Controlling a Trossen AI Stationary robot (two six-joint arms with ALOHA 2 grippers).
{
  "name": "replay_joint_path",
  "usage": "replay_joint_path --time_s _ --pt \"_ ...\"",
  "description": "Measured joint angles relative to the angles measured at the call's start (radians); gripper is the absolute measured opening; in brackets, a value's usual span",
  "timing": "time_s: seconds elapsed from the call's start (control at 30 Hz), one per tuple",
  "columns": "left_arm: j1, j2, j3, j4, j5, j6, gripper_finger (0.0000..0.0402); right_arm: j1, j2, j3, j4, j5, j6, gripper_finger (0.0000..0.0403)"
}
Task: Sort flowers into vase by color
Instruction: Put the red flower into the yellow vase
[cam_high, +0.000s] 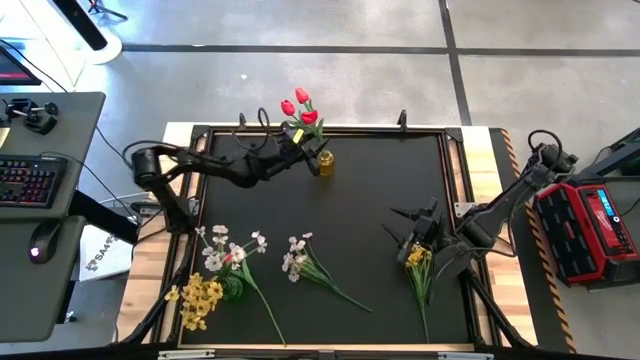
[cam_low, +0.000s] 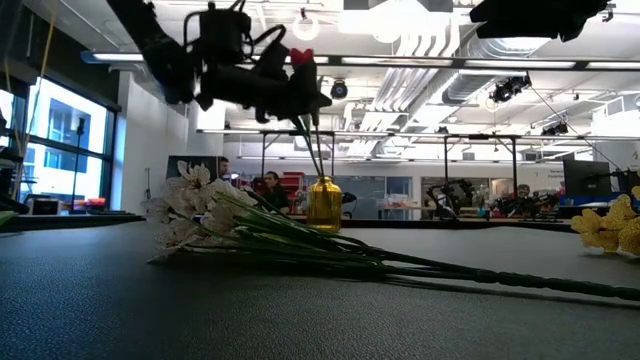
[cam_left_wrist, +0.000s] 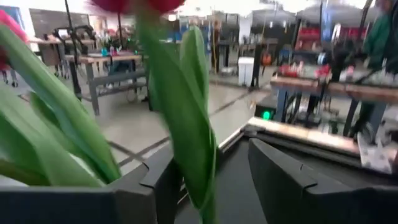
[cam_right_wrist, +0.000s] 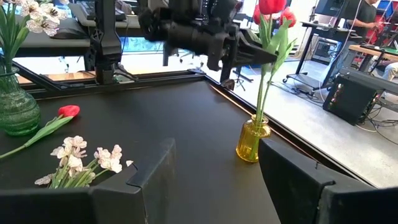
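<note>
A small yellow vase (cam_high: 325, 163) stands at the table's far edge with red tulips (cam_high: 300, 108) upright in it. My left gripper (cam_left_wrist: 214, 180) is level at the tulips' green stems (cam_left_wrist: 186, 118), above the vase, open, with a stem and leaf between its fingers. A green vase (cam_right_wrist: 15, 112) at the near left holds white blossoms. A red tulip (cam_right_wrist: 68, 111), a white spray (cam_high: 297, 258) and yellow blossoms (cam_high: 200, 298) lie on the black mat. My right gripper (cam_high: 418, 232) hangs open over another yellow bunch (cam_high: 418, 262) at the near right. My left gripper has a tulip stem and its leaf (cam_left_wrist: 198, 155) between its fingers, close beside one finger (cam_left_wrist: 163, 183). Whether that finger touches the leaf, I cannot tell. The fingers come level from the table's left, across the upright stems, whose lower ends stand in the yellow vase.
The black mat (cam_high: 370, 190) has a raised frame around it. A desk with keyboard and mouse (cam_high: 30, 180) stands left of the table, a red box (cam_high: 590, 225) right of it. The mat's middle lies bare between the flowers.
</note>
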Motion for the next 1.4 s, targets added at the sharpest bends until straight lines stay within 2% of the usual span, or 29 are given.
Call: replay_joint_path --time_s 0.33,0.5,0.63,0.77,0.97,1.1,1.27,1.4 --pt "-0.002 -0.321 0.0 -0.434 -0.005 0.061 0.017 0.0 0.0 0.0 0.0 0.0 0.0 0.0216" --pt "-0.016 -0.427 0.0 -0.527 -0.015 0.101 0.017 0.0 0.0 0.0 0.0 0.0 0.0 0.0216" --pt "-0.041 -0.48 0.001 -0.57 -0.08 0.135 0.017 0.0 0.0 0.0 0.0 0.001 0.0 0.0216" --pt "-0.073 -0.506 0.001 -0.595 -0.162 0.156 0.017 0.0 0.0 0.0 0.0 0.001 0.0 0.0216" --pt "-0.103 -0.513 0.031 -0.668 -0.191 0.163 0.017 0.0 0.0 0.0 0.0 0.001 0.0 0.0216" --pt "-0.132 -0.5 0.125 -0.846 -0.288 0.16 0.017 0.0 0.0 0.0 0.0 0.001 0.0 0.0216" --pt "-0.184 -0.461 0.275 -1.111 -0.502 0.133 0.017 0.0 0.0 0.0 0.003 0.003 0.0 0.0216" --pt "-0.222 -0.424 0.39 -1.318 -0.559 0.061 0.017 0.0 0.0 0.0 0.003 0.003 0.0 0.0216"
